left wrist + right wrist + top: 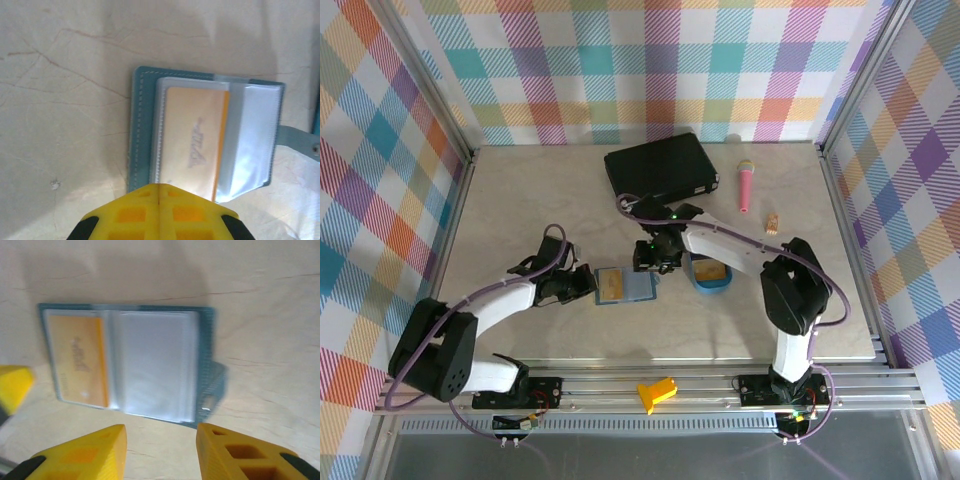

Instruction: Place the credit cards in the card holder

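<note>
The teal card holder (636,287) (141,125) (150,360) lies open and flat on the table, its clasp tab (212,390) sticking out at one side. An orange credit card (611,286) (195,140) (80,360) sits in one of its clear pockets; the pocket beside it looks pale. My left gripper (587,287) (159,188) is shut, its tip at the holder's edge by the orange card, with nothing seen between the jaws. My right gripper (651,266) (160,440) hovers open just off the holder's other side, holding nothing. Another orange card (713,271) lies in the blue oval tray (700,284).
A large black case (662,165) lies at the back centre. A pink stick-shaped object (745,186) and a small tan piece (772,222) lie at the back right. A yellow part (657,392) rests on the front rail. Bare tabletop spreads to the left.
</note>
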